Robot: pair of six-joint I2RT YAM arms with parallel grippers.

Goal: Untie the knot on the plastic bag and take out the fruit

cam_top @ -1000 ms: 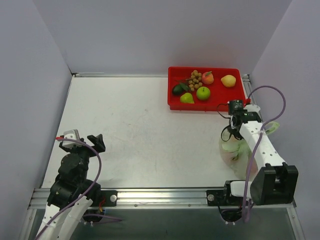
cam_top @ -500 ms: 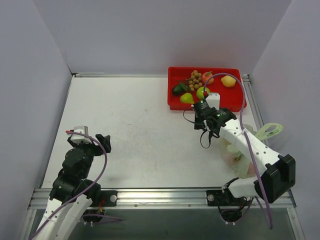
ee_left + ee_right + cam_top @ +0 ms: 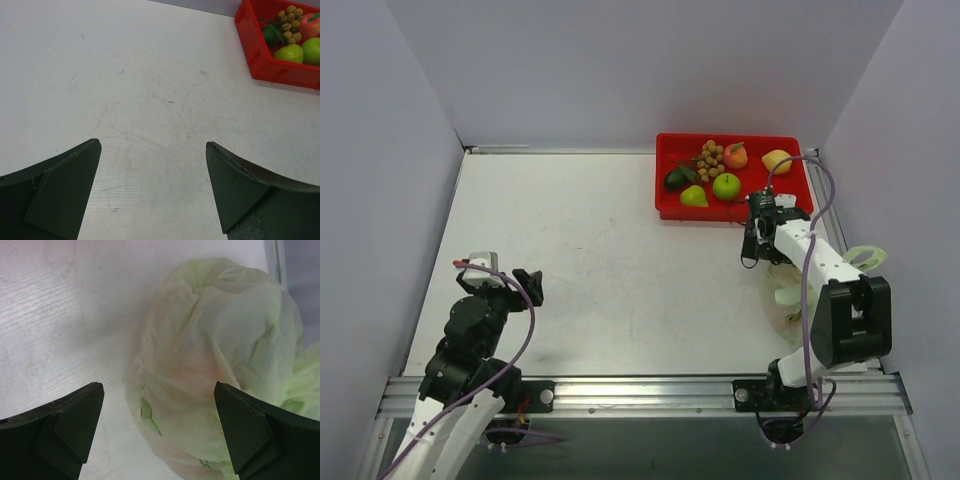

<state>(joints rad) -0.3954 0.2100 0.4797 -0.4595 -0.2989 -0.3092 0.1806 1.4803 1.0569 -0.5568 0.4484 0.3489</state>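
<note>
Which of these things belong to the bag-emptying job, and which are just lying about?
Job: plastic bag and the fruit inside it.
Lying about: green apple, peach and pear in the red tray; longan cluster, yellow fruit.

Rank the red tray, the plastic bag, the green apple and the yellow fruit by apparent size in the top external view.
1. red tray
2. plastic bag, partly hidden by the right arm
3. green apple and yellow fruit: they look alike, so not ranked
</note>
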